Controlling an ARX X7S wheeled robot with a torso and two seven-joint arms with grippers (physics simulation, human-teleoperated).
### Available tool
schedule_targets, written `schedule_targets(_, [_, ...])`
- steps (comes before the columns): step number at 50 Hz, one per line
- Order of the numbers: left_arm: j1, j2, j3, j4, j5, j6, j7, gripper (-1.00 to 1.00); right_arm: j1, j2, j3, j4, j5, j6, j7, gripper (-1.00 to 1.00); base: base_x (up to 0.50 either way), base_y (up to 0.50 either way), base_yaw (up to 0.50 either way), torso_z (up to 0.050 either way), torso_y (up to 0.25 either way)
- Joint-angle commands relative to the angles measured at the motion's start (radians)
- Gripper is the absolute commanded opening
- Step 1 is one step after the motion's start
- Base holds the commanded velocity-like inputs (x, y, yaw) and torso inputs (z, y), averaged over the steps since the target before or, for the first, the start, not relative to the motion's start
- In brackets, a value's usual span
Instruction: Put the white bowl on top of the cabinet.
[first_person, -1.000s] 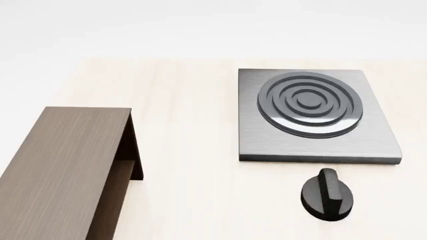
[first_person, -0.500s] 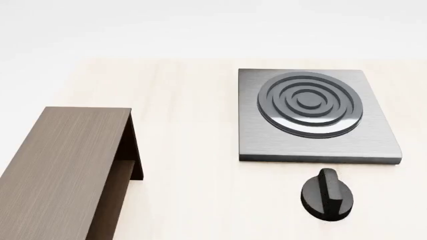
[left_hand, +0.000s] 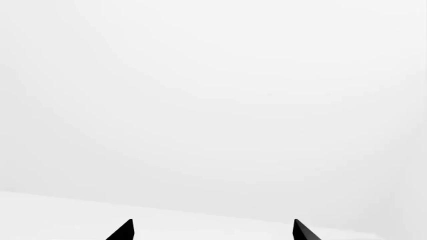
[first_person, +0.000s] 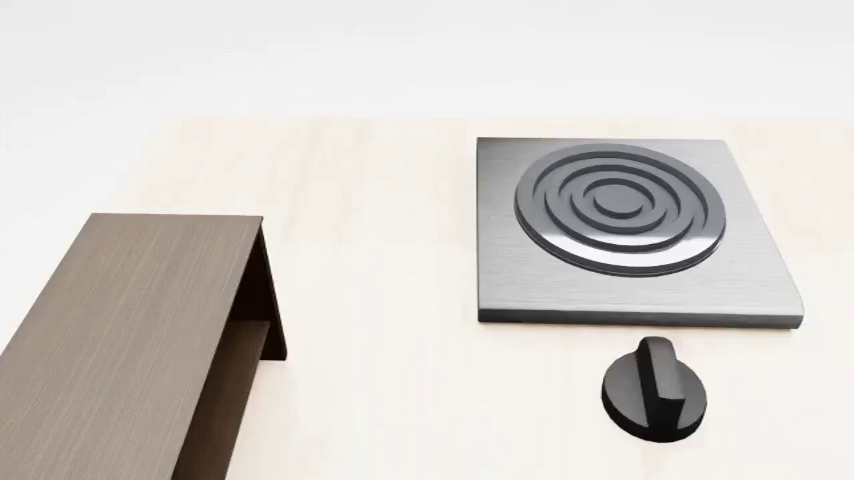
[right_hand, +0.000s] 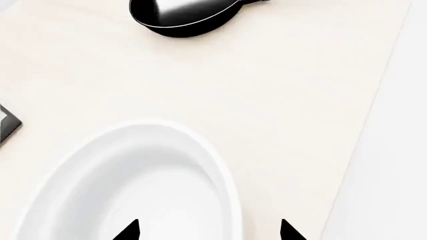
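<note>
The white bowl (right_hand: 133, 190) shows only in the right wrist view, standing on the pale wooden table. My right gripper (right_hand: 209, 231) is open just above it: one fingertip is over the bowl's inside, the other over the table beside the rim, so the jaws straddle the rim. The dark brown cabinet (first_person: 120, 340) lies at the head view's left with its flat top bare and a recessed shelf at its end. My left gripper (left_hand: 212, 230) is open and empty before blank white background. Neither gripper nor the bowl shows in the head view.
A grey square stove plate (first_person: 627, 235) with a ringed burner lies at the head view's right, a black knob (first_person: 654, 392) in front of it. A black frying pan (right_hand: 183, 15) sits on the table beyond the bowl. The table's edge (right_hand: 363, 140) runs close by the bowl.
</note>
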Motion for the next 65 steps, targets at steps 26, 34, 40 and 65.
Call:
schedule_targets(26, [-0.025,0.011,0.036,-0.051,0.04,-0.021,0.029,1.0,0.038,-0.061,-0.04,0.141,-0.053,-0.01,-0.047,1.0,0.0,0.0,0.0,0.0,0.0])
schedule_targets(34, [-0.024,0.011,0.038,-0.049,0.042,-0.021,0.027,1.0,0.026,-0.069,-0.038,0.157,-0.059,-0.016,-0.053,1.0,0.0,0.0,0.0,0.0,0.0])
schedule_targets(40, [-0.025,0.01,0.04,-0.052,0.043,-0.021,0.027,1.0,0.026,-0.079,-0.043,0.172,-0.064,-0.02,-0.052,1.0,0.0,0.0,0.0,0.0,0.0])
schedule_targets(65, [-0.026,0.009,0.045,-0.054,0.047,-0.022,0.022,1.0,0.035,-0.106,-0.061,0.263,-0.067,-0.023,-0.08,1.0,0.0,0.0,0.0,-0.001,0.0])
